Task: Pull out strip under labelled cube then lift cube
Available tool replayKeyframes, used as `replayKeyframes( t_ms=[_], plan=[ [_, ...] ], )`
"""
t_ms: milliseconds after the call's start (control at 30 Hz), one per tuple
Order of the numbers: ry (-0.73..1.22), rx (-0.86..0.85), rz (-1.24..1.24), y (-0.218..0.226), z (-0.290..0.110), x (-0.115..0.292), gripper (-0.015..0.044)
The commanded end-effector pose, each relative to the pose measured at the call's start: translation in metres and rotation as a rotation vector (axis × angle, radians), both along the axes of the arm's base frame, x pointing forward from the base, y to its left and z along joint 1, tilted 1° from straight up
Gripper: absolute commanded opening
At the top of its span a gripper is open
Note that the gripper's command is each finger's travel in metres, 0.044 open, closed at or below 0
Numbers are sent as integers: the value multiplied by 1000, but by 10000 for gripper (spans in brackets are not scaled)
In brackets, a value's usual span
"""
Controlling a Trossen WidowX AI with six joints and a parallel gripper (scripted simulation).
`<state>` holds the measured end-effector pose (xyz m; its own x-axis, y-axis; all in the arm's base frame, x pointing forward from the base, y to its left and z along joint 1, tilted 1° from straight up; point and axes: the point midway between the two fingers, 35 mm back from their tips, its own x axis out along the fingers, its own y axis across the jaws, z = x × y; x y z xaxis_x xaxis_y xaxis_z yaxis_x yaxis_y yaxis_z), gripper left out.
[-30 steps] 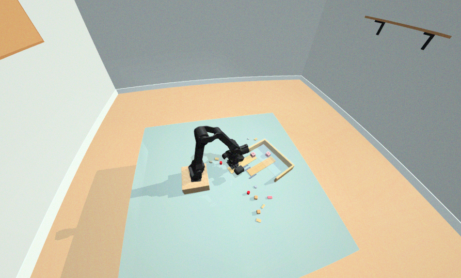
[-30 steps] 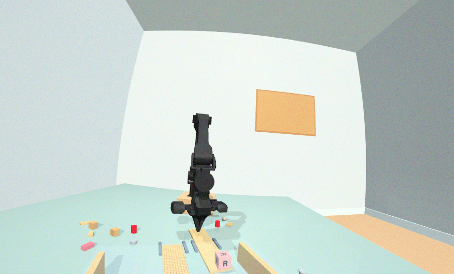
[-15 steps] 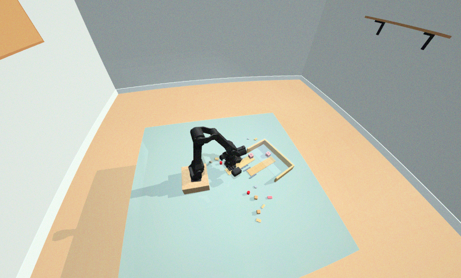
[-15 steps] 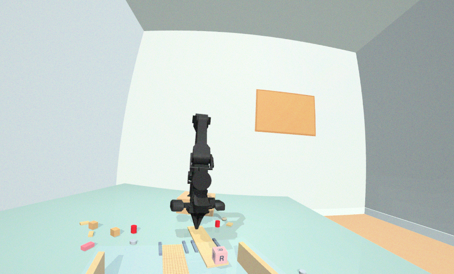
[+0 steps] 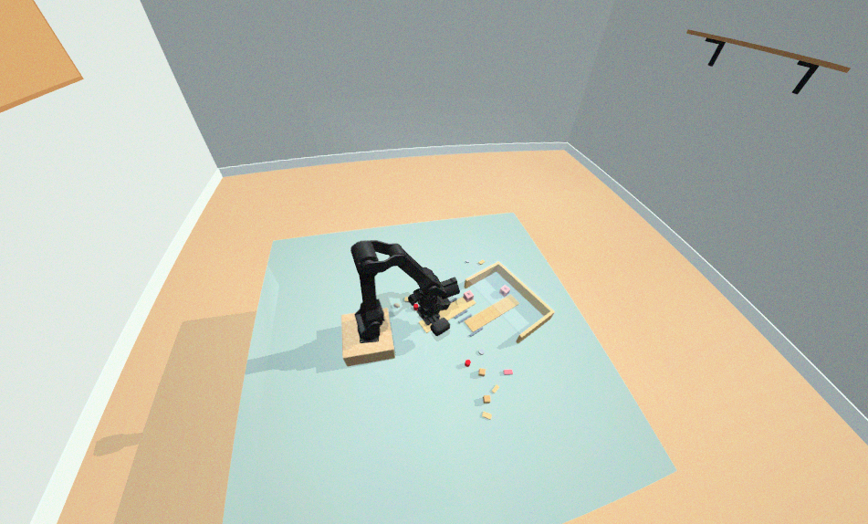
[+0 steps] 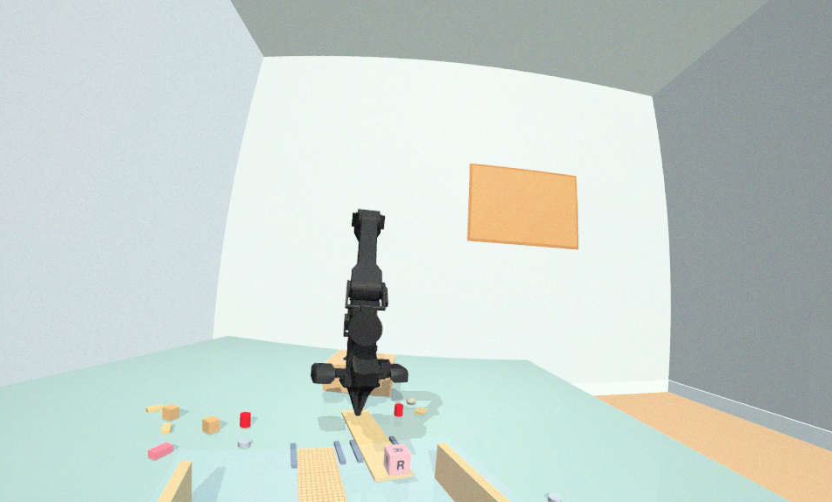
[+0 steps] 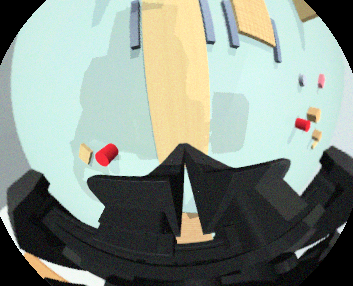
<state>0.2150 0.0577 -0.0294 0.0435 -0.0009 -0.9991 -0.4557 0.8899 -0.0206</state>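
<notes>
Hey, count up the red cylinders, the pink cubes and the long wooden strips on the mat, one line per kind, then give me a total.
red cylinders: 2
pink cubes: 2
wooden strips: 2
Total: 6

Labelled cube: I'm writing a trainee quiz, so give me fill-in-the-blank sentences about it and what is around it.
The pink cube bears the letter ___.
It sits on a tan ___.
The fingers over the strip's other end are ___.
The small cylinder nearest the fingers is coloured ___.
Missing words: R; strip; shut; red.
</notes>
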Motion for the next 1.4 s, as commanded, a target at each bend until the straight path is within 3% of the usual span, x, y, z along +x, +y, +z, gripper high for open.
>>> replayKeyframes(
  t_ms=[0,367,1367],
  plan=[
    [26,-6,4,-4,-4,-13,0],
    [27,-6,4,-11,-4,-26,0],
    [4,-1,0,-9,1,-18,0]
  ],
)
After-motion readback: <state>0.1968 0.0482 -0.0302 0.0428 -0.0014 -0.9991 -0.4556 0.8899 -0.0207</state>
